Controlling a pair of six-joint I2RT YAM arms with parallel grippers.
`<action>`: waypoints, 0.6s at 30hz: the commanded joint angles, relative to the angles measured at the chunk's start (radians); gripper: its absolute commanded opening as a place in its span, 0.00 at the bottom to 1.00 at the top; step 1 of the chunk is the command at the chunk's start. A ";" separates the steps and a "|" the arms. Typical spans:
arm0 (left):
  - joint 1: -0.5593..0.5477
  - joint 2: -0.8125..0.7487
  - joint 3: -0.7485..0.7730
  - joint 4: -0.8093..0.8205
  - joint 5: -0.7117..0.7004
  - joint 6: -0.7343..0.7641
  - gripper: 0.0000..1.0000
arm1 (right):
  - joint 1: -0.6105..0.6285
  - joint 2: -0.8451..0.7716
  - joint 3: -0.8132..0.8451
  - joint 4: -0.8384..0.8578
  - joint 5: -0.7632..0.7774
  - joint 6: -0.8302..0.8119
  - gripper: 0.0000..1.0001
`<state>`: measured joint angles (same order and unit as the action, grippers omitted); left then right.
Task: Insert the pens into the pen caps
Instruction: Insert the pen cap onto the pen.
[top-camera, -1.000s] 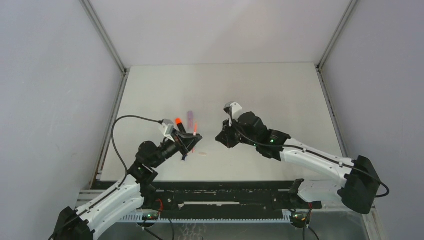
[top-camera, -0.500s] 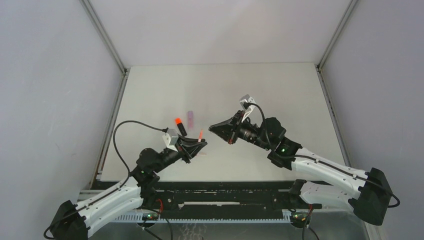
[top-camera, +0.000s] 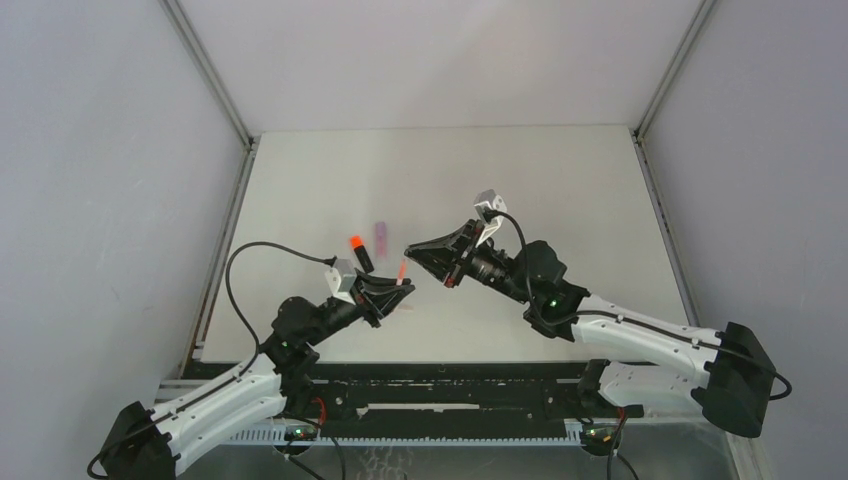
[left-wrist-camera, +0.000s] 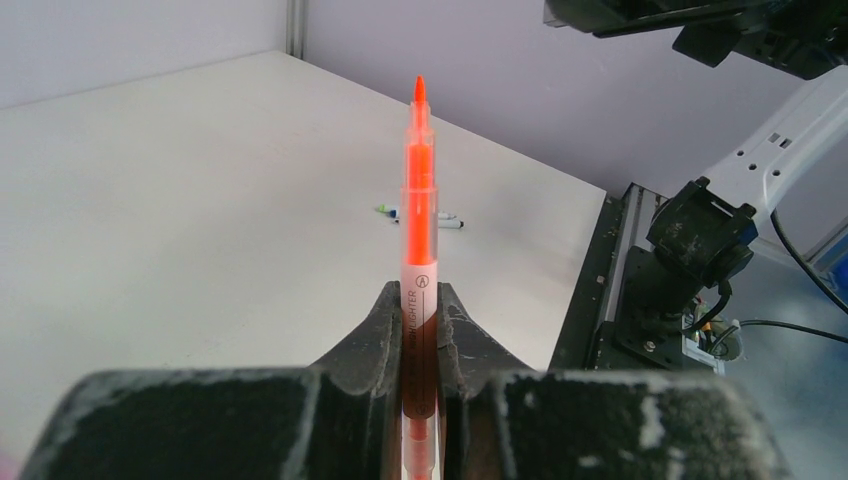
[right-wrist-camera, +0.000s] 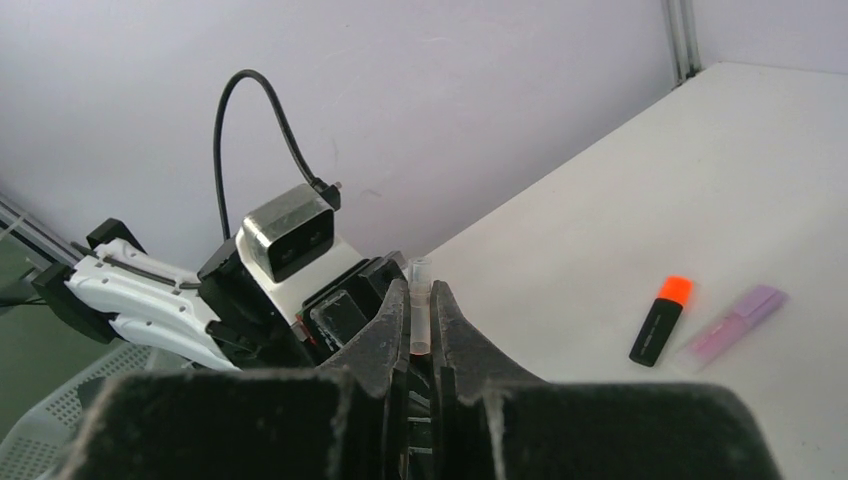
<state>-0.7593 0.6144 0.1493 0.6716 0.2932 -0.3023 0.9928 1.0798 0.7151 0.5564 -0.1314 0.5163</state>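
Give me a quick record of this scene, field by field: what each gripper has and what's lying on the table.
left gripper: shut on orange pen, tip bare
right gripper: shut on clear cap
capping: not yet done; cap off the pen
on table: black highlighter, lilac highlighter, side by side

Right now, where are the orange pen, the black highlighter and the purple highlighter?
orange pen (left-wrist-camera: 418, 210): left wrist view, its orange barrel.
black highlighter (right-wrist-camera: 655, 335): right wrist view, its black body.
purple highlighter (right-wrist-camera: 733, 323): right wrist view, its middle.
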 joint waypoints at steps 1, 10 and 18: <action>-0.006 -0.013 0.007 0.032 0.015 0.025 0.00 | 0.008 0.017 0.003 0.082 0.031 -0.025 0.00; -0.006 -0.015 0.008 0.032 0.018 0.025 0.00 | 0.008 0.053 0.003 0.113 0.036 -0.018 0.00; -0.006 -0.019 0.007 0.031 0.018 0.024 0.00 | 0.010 0.074 0.004 0.115 0.041 -0.014 0.00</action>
<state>-0.7593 0.6060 0.1493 0.6712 0.2966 -0.3019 0.9936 1.1515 0.7151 0.6178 -0.1055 0.5129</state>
